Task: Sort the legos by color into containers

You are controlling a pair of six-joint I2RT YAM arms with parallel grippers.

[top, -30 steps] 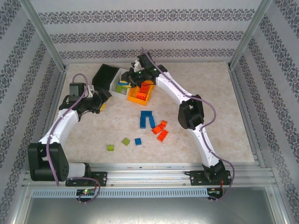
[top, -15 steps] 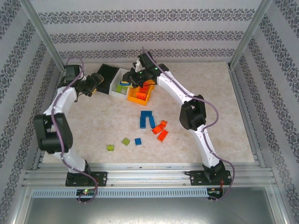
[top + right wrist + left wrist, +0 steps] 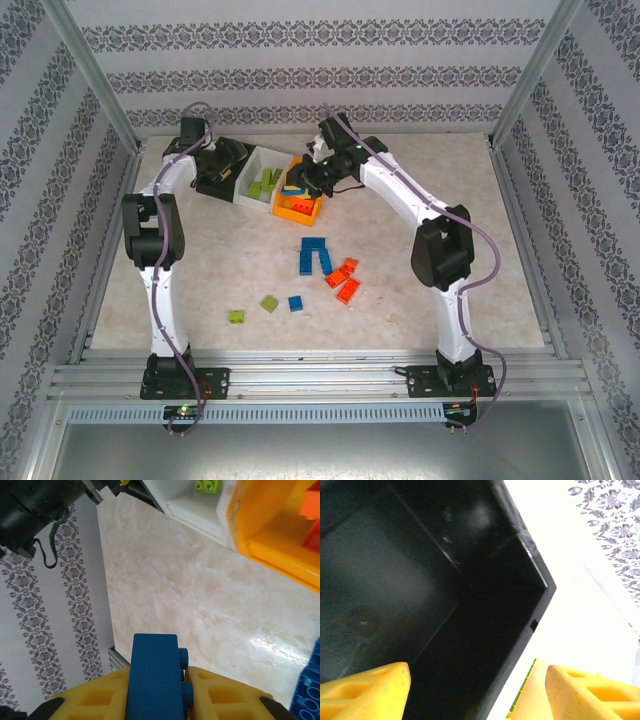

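the black bin [image 3: 395, 580] sits at the far left of the row. the left gripper [image 3: 479, 692] hangs over it with its jaws wide apart and nothing between them. the bit of the bin's floor that can be seen looks bare, so it seems no blue bricks are in there yet. next on the right, the white bin [image 3: 250, 192] has a few green bricks [image 3: 265, 180] inside. the orange-yellow bin [image 3: 293, 213] at the right end has orange-red bricks [image 3: 312, 190] inside. the right gripper [image 3: 155, 682] hangs by this end of the row, closed tight on one blue brick [image 3: 152, 665].

the job looks maybe half done. nearer on the table [image 3: 450, 230] lie a loose green brick [image 3: 236, 317], a second green one [image 3: 270, 303], a small loose blue brick [image 3: 296, 303], a bunch of blue bricks [image 3: 316, 257] and, just beside them, some loose orange-red bricks [image 3: 343, 280]. all of these need a bin, and so does the held blue brick.

the left arm covers most of the black bin from above, and in the wrist view its inside is very dark and cut off. the right gripper hides part of the orange-yellow bin, so the bricks in the bins cannot be counted.
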